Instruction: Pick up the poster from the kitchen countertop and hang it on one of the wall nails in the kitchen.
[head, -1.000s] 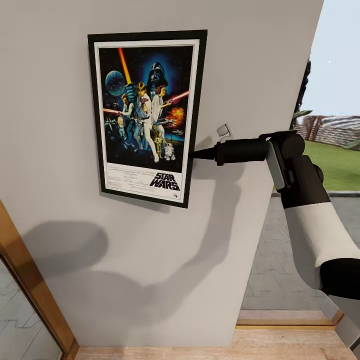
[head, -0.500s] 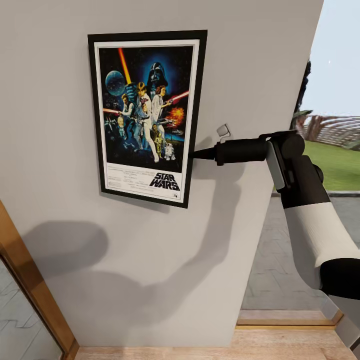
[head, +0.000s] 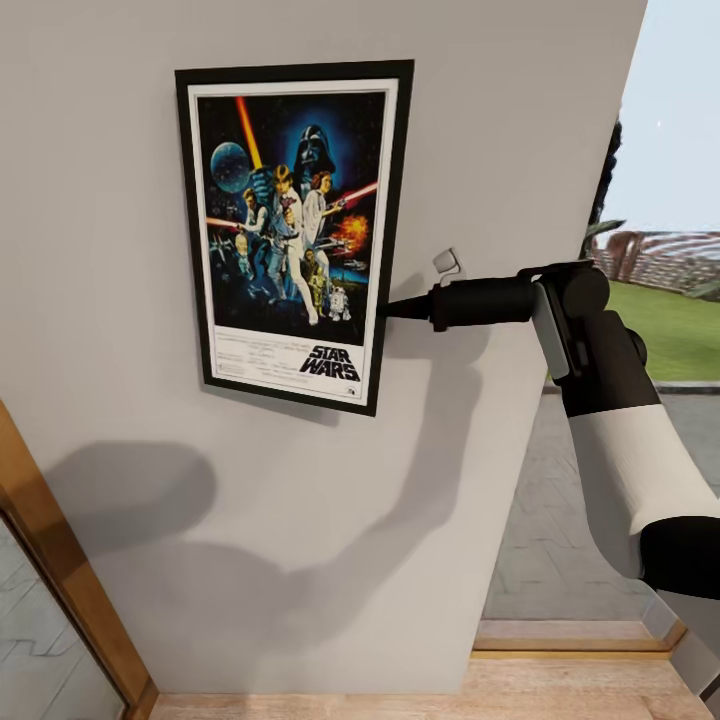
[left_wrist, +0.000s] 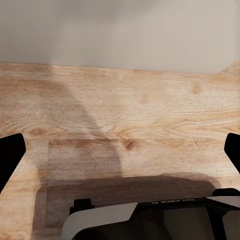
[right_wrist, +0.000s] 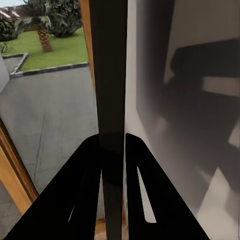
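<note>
One poster (head: 293, 230) shows in the head view: it is held slightly tilted just in front of a pale grey wall (head: 500, 130), up toward eleven o'clock from the picture's centre. One small grey peg or nail (head: 447, 262) juts from the wall just beside the poster's right edge, at about three o'clock from it.

One arm reaches in from four o'clock. Its right gripper (head: 385, 308) meets the poster's right edge low on the frame. In the right wrist view the two dark fingers (right_wrist: 85, 175) are closed on the black frame edge (right_wrist: 111, 80), which runs straight between them. The left gripper (left_wrist: 120, 155) has its fingertips (left_wrist: 9, 152) spread wide at both sides of the left wrist view, with nothing between them, over a wooden floor (left_wrist: 125, 110).

Below the wall lies a strip of wooden flooring (head: 400, 700). At eight o'clock stands a wooden door or window frame (head: 55, 570), probably glazed. Past the wall's right edge, at three o'clock, lie paving (head: 570, 500), grass (head: 670, 330) and sky.
</note>
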